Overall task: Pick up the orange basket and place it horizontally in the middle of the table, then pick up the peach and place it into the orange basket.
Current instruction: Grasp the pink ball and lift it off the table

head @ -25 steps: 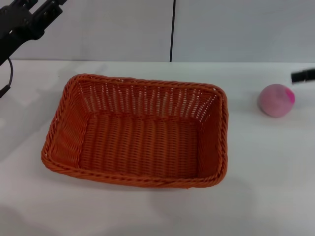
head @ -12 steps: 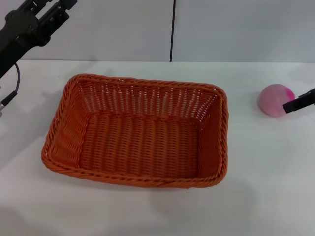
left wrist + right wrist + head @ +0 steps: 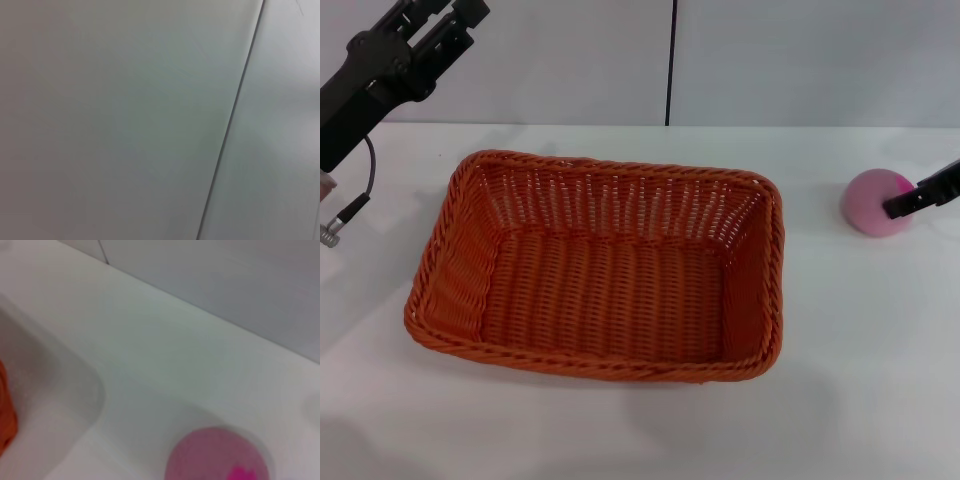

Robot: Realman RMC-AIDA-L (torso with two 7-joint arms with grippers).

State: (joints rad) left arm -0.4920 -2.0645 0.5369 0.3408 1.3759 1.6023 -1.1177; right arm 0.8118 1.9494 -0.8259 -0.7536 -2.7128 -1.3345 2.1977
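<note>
While the right gripper (image 3: pixel 920 197) has slid in from three o'clock until its dark tip overlaps the small round pale pink peach (image 3: pixel 876 203), its jaw state unreadable, the left gripper (image 3: pixel 438 27) has shifted slightly sideways at eleven o'clock, its jaw state likewise unreadable. At centre of the plain white table (image 3: pixel 850 380), the large orange woven basket (image 3: pixel 605 265) lies with its long axis nine-to-three, so basket placement looks finished and peach pickup comes next.

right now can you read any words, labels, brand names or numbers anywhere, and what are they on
None: no text, label, number or sign shows in any view.
The orange basket is plain weave, with nothing printed on it.
The peach has only a magenta patch, no sticker.
The table and the wall panels are blank.
The left gripper and the right gripper show no readable marking.
</note>
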